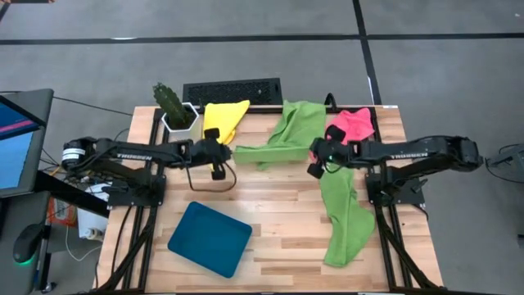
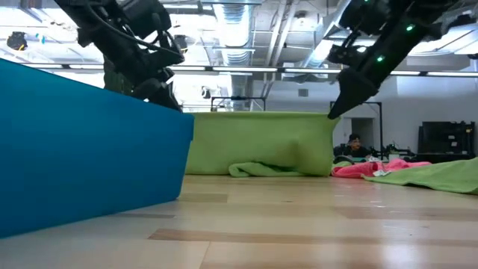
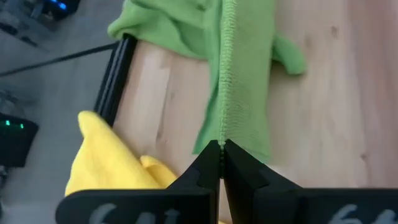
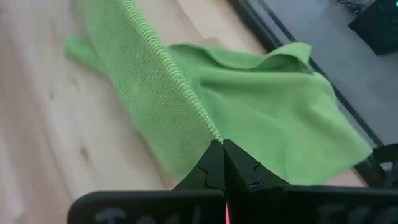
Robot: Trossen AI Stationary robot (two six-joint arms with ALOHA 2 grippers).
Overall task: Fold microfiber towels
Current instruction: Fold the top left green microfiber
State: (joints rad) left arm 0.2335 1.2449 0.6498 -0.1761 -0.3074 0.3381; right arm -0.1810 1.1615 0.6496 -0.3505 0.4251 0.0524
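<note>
- Holding a lime green towel stretched between my two grippers, I have it over the upper middle of the bench in the high view; in the low view it hangs as a taut green sheet across the centre, its lower edge bunched on the wood.
- Below and right of centre in the high view, a second lime green towel lies in a long crumpled strip running down toward the lower right edge of the bench.
- At lower centre-left of that view, a dark teal tray lies flat on the bench; it fills the left side of the low view.
- At the upper middle, a yellow towel lies bunched just left of the held towel, beside a potted cactus.
- At the upper right, a pink towel lies crumpled near the bench edge, just above my right arm.
- My left gripper is clamped tight on one hemmed end of the held towel, left of centre in the high view.
- My right gripper is pinched closed on the other end of that hem, right of centre.
</note>
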